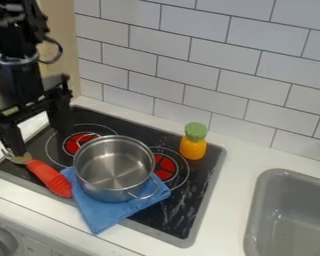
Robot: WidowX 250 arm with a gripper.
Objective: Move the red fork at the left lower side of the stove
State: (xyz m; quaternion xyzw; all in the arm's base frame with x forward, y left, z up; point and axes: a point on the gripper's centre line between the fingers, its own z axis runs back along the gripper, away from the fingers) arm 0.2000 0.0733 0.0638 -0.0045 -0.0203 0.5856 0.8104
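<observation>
Red fork (49,178) — pincer (37,142) downward, spread

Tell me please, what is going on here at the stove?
A black robot arm has its claw open over the left side of the stove. One fingertip is close to the pale head of the red fork, which is at the stove's lower left side. The metal pot stands partly on a blue cloth, and an orange toy with green top is to the right, toward the back.
</observation>
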